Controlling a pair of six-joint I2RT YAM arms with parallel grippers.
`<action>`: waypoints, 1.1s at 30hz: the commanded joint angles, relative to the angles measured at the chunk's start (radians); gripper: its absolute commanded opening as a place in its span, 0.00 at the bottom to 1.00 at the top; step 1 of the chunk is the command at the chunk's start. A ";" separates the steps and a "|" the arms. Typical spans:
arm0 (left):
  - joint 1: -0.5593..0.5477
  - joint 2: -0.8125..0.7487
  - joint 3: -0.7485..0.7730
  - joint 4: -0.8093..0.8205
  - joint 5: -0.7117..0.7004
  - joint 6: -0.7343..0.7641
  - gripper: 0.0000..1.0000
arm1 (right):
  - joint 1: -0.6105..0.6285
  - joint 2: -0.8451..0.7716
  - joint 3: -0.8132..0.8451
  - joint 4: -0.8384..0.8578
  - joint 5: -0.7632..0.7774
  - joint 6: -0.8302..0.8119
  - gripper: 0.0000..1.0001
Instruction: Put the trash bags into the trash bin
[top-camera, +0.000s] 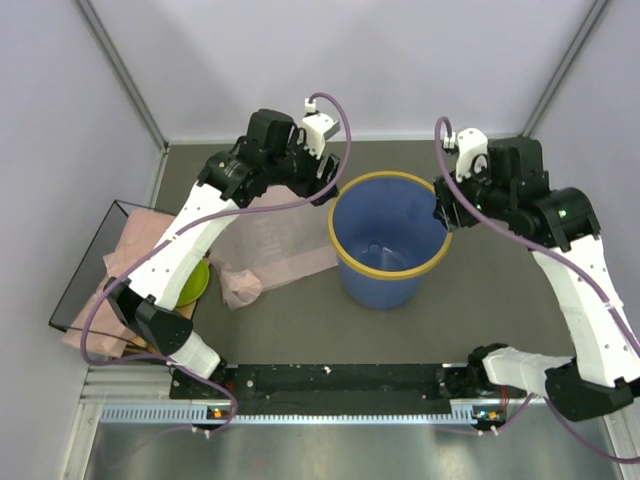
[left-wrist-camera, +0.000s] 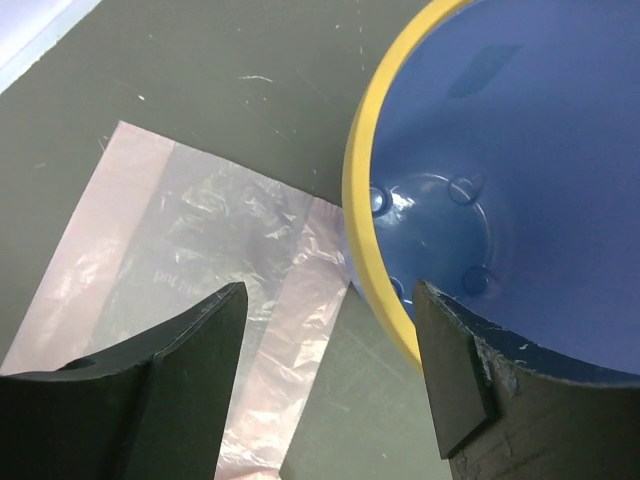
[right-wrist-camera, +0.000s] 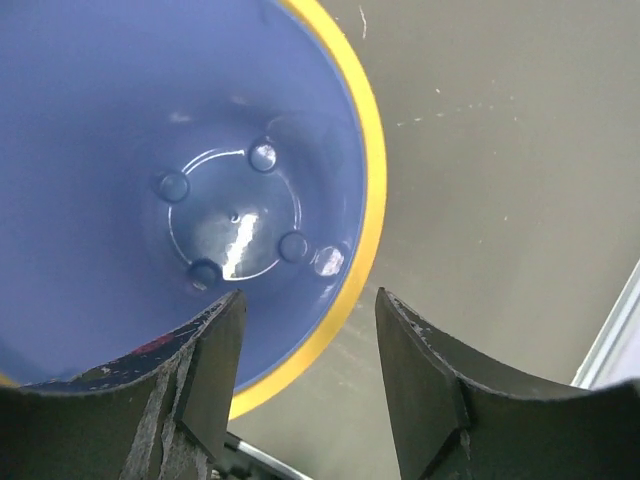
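The blue trash bin (top-camera: 385, 240) with a yellow rim stands upright at mid-table, and its inside shows nothing in it. One pale pink trash bag (top-camera: 275, 250) lies flat on the table just left of it. My left gripper (top-camera: 325, 188) hovers at the bin's left rim, open and holding nothing. In the left wrist view the gripper (left-wrist-camera: 330, 300) has the yellow rim (left-wrist-camera: 358, 200) between its fingers, above the bag (left-wrist-camera: 200, 250). My right gripper (top-camera: 445, 205) is open at the bin's right rim. In the right wrist view the gripper (right-wrist-camera: 310, 300) straddles the rim (right-wrist-camera: 375, 200), empty.
At the left edge a dark-rimmed tray (top-camera: 82, 265) holds more pink bags (top-camera: 130, 245). A small green bowl (top-camera: 195, 283) sits under my left arm, beside a crumpled part of the flat bag (top-camera: 240, 285). Grey walls close in the back and sides.
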 joint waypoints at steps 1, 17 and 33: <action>-0.009 -0.070 -0.003 -0.016 0.000 -0.051 0.73 | -0.056 0.054 0.067 -0.061 -0.004 0.157 0.55; -0.066 -0.036 -0.028 -0.070 -0.050 -0.081 0.61 | -0.076 0.111 0.018 -0.056 0.042 0.185 0.42; -0.095 0.015 0.018 -0.090 -0.101 -0.111 0.39 | -0.077 0.141 0.010 -0.045 0.052 0.190 0.31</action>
